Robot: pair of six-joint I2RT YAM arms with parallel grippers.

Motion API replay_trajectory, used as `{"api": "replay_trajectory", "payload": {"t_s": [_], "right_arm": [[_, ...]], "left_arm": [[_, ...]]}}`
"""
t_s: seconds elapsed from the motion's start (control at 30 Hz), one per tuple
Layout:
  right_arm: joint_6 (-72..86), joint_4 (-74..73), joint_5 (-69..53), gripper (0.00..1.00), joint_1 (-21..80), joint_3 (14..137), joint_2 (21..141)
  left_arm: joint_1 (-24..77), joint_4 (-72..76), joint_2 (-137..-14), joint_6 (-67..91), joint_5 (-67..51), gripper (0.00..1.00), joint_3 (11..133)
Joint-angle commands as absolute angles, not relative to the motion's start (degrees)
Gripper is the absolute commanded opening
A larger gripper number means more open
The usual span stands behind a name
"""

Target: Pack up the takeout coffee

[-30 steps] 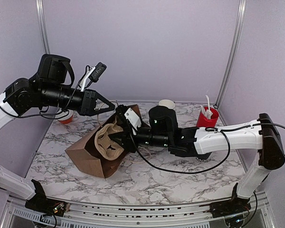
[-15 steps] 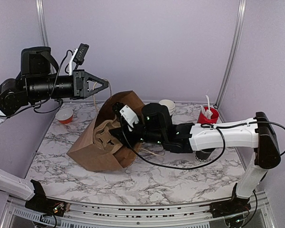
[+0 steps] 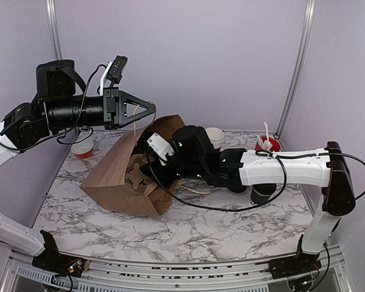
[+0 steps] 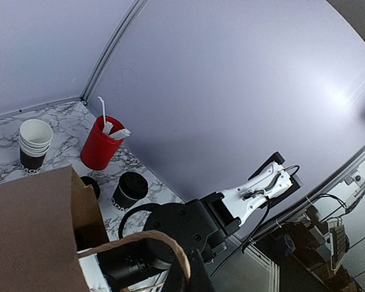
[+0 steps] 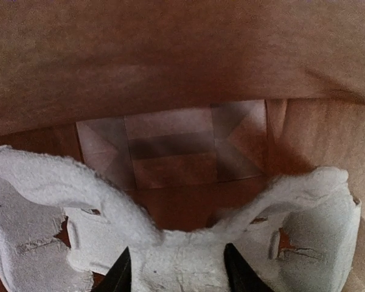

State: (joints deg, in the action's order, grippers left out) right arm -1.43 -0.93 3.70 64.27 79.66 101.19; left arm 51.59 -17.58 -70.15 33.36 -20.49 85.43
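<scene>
Left fingers point(image 3: 147, 107) raised the paper bag point(image 3: 115, 179) higher; right fingers point(image 5: 236, 271) drove the tray point(image 5: 170, 258) deeper.

Red holder point(image 4: 99, 149) stands near stacked cups point(image 4: 34, 146) on the marble table point(image 3: 201, 234).

Tray point(image 5: 36, 201) in bag point(image 3: 118, 179), ctr-left on table point(image 3: 201, 231); cup stack point(image 3: 215, 137) behind it, holder point(image 4: 99, 146) & lidded cup point(image 4: 131, 190) to its right.

I am looking straight into a brown paper bag point(image 5: 182, 55), its walls wrapping above and to both sides of my right gripper point(image 5: 176, 275). The two dark fingertips point(image 5: 118, 277) are pinching the middle ridge of a pale pulp cup carrier point(image 5: 182, 243), which is spreading out left and right of them. Beyond the carrier, the bag's folded bottom point(image 5: 173, 152) is facing the hand.
</scene>
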Motion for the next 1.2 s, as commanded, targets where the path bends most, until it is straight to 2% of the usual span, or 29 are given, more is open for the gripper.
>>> {"api": "replay_trajectory", "payload": {"t_s": [0.0, 0.2, 0.47, 0.67, 0.8, 0.93, 1.17], "right_arm": [[-2.12, -9.36, 5.77, 0.41, 63.85, 85.90, 102.91], [-1.94, -19.26, 6.56, 0.41, 63.90, 93.25, 104.78], [-3.28, -31.91, 7.40, 0.54, 63.99, 101.51, 106.06], [-4.01, -32.88, 8.03, 0.74, 64.07, 102.92, 103.45], [-4.35, -32.48, 7.99, 0.83, 64.15, 102.83, 102.05], [-4.81, -32.51, 7.48, 0.88, 64.24, 103.21, 101.20], [-5.43, -34.19, 7.16, 0.94, 64.40, 104.89, 101.62]], "left_arm": [[53.85, -8.02, -71.01, 37.84, -26.05, 0.00, 85.12], [54.23, -1.25, -69.79, 41.40, -25.46, 0.00, 83.15], [54.03, -1.06, -67.68, 42.25, -17.88, 0.00, 81.50], [53.11, -6.31, -66.25, 41.88, -8.79, 0.00, 80.95], [51.32, -11.14, -65.38, 43.40, -1.75, 0.00, 80.52], [48.92, -13.89, -64.40, 45.09, 0.80, 0.00, 79.17], [45.00, -12.94, -63.49, 48.02, -1.68, 0.00, 75.21]]}}
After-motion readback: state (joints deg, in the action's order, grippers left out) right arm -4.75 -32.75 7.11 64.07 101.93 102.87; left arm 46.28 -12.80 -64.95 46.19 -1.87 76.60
